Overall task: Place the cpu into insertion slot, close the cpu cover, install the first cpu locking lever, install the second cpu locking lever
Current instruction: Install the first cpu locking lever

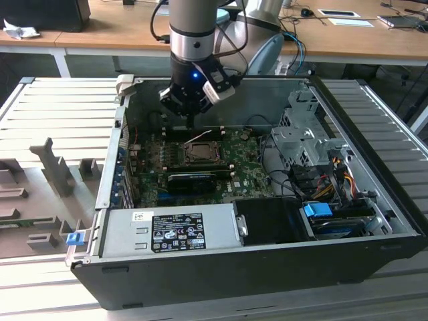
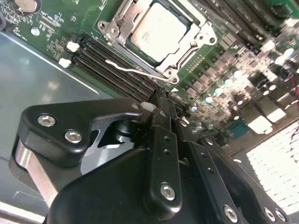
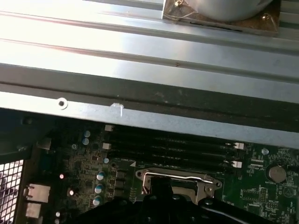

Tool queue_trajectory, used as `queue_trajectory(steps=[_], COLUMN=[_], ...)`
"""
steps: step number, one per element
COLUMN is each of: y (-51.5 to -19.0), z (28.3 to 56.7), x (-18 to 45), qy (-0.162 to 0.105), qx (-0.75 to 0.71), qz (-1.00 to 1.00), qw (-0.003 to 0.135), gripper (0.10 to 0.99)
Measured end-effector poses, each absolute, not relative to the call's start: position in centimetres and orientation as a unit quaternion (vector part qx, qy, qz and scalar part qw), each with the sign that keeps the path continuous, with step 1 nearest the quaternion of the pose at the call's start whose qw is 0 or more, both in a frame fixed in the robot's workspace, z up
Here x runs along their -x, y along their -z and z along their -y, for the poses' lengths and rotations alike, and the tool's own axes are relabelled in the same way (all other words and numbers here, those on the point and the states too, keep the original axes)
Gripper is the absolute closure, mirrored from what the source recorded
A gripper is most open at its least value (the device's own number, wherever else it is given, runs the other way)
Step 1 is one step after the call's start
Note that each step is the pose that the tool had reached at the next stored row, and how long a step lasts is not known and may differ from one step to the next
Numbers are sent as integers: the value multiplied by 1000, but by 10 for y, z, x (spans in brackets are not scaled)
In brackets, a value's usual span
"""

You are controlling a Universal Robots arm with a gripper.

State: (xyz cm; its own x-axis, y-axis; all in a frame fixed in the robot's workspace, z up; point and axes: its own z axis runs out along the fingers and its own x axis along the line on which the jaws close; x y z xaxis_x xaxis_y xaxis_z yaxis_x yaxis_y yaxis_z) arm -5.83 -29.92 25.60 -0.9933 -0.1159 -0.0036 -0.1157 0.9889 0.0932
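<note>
The cpu (image 2: pixel 156 28) lies flat in the insertion slot (image 1: pixel 199 154) on the green motherboard, its silver-grey top showing through the window of the cpu cover (image 2: pixel 202 33), which lies down over it. A thin wire locking lever (image 2: pixel 128 69) sticks out unlatched from the socket's corner, seen as a pale line (image 1: pixel 198 138) in the exterior view. My gripper (image 1: pixel 190 122) hangs just above the memory slots behind the socket, close to that lever. Its fingers (image 2: pixel 161 140) are shut together with nothing between them. The socket frame's edge (image 3: pixel 177 176) shows in the first wrist view.
The open computer case (image 1: pixel 221 274) walls in the board. A power supply (image 1: pixel 170 231) sits along the front, a drive cage (image 1: pixel 301 134) and cables (image 1: pixel 328 177) on the exterior view's right. Black memory slots (image 2: pixel 112 60) run beside the socket. Grey fixtures (image 1: pixel 53 167) stand outside the case.
</note>
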Motion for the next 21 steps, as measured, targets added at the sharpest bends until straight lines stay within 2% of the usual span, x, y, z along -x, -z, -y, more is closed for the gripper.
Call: queue_trajectory(steps=[8,21], y=[-238,-228], z=[299,291], x=[54,44], qy=[47,47], qx=[-54,-54], qz=[997,997], qw=[1,1], gripper=[980,980])
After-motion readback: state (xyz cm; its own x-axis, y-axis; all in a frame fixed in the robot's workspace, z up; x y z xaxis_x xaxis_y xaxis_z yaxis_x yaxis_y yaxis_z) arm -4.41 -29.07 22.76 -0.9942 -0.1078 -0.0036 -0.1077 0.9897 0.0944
